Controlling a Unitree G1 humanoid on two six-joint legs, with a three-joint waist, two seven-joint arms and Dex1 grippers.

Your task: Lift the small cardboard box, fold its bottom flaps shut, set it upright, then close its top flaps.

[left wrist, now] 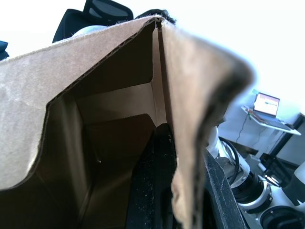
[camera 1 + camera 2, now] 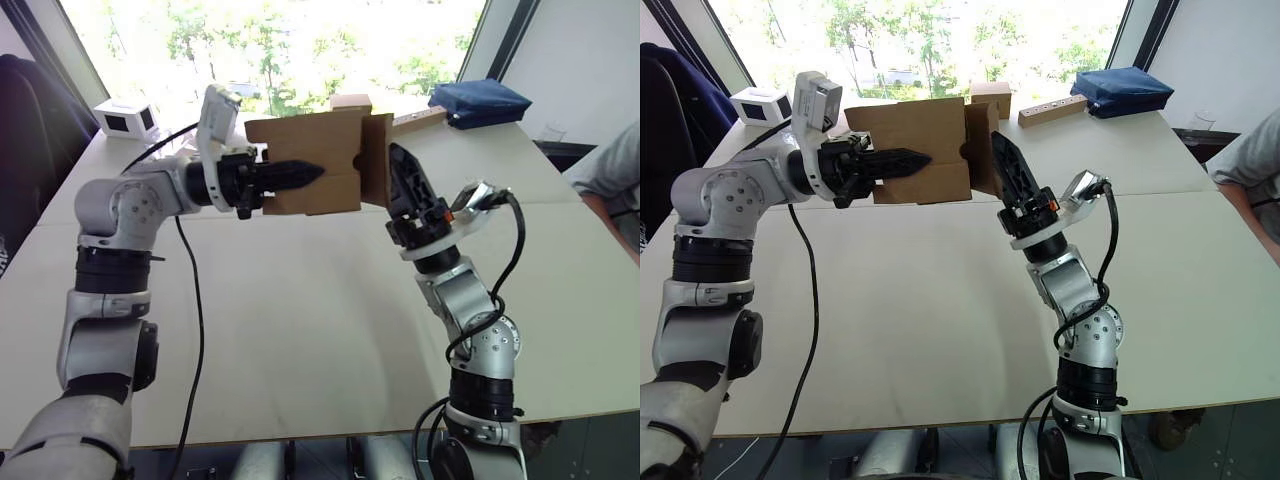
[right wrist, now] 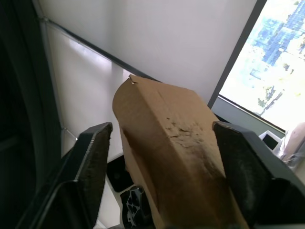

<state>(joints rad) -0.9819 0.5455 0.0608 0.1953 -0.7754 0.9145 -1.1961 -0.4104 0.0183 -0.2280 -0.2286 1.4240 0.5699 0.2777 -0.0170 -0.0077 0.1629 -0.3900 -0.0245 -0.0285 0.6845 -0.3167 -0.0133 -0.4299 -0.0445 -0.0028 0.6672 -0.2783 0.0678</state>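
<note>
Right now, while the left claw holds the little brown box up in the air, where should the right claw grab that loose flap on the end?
Probably by its free outer edge, coming from the robot's right side. The flap sticks out from the plain brown cardboard box's end, and the open right claw already straddles it. The left claw pinches a box wall.

Silver-grey segmented arms with black joint bands carry the left pincer (image 2: 300,175) and right pincer (image 2: 405,175), each with two black tapered fingers. Black cables loop along both arms. A white camera module (image 2: 217,120) sits on the left wrist; an orange mark shows on the right wrist.
</note>
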